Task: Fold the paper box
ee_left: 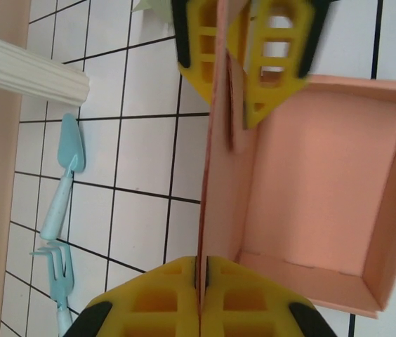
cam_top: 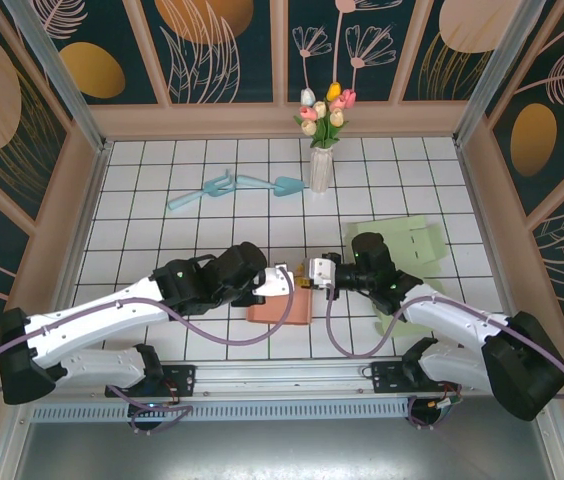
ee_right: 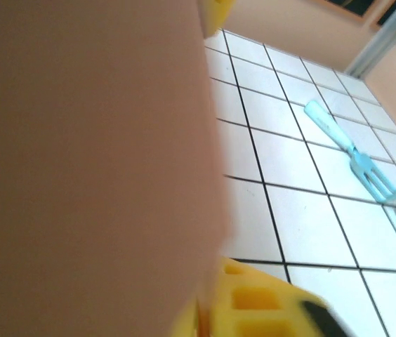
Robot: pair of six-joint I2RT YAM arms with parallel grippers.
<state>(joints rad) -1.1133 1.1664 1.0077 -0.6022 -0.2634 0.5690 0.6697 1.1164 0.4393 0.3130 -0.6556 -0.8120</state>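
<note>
The pink paper box (cam_top: pixel 280 306) lies on the tiled table in front of the arms, its open inside (ee_left: pixel 324 182) facing up. One long side wall (ee_left: pixel 215 175) stands upright. My left gripper (ee_left: pixel 207 275) is shut on the near end of that wall, which is pinched between the yellow pads. My right gripper (ee_left: pixel 234 67) is shut on the same wall at its far end. In the top view, the left gripper (cam_top: pixel 287 281) and the right gripper (cam_top: pixel 311 272) meet tip to tip above the box. In the right wrist view, the blurred pink wall (ee_right: pixel 93 168) sits close to the lens, beside a yellow finger (ee_right: pixel 258 302).
A flat pale green paper sheet (cam_top: pixel 409 244) lies to the right behind the right arm. A white vase with tulips (cam_top: pixel 320 165) stands at the back centre. To its left lie a blue trowel (cam_top: pixel 284 186) and a blue fork (cam_top: pixel 205 193). Walls ring the table.
</note>
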